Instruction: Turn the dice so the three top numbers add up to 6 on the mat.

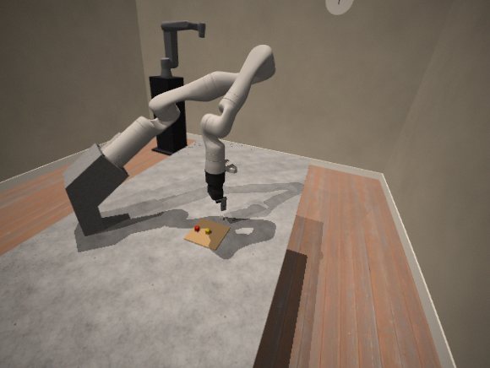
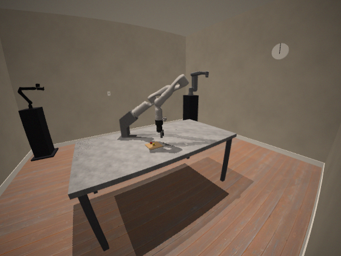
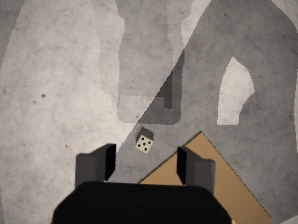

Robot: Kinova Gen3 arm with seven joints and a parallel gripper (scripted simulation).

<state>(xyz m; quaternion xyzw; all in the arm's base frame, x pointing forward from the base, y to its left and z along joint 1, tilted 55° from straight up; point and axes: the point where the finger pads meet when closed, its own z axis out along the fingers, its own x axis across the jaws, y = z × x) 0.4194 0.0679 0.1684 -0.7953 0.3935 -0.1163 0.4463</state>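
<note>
The arm [image 1: 198, 90] rises from its slanted grey base [image 1: 90, 186], folds back at a high elbow and drops through a vertical wrist, so the gripper [image 1: 221, 203] points straight down, hanging above the tabletop. Its two fingers stand fully apart with nothing between them. From the wrist view they look level, though their tips are hard to make out.

Top view looks across the table at a slant, near; exterior views the whole table [image 2: 123, 173] from afar; wrist faces downward, sharing the mat [image 3: 227, 185].
</note>
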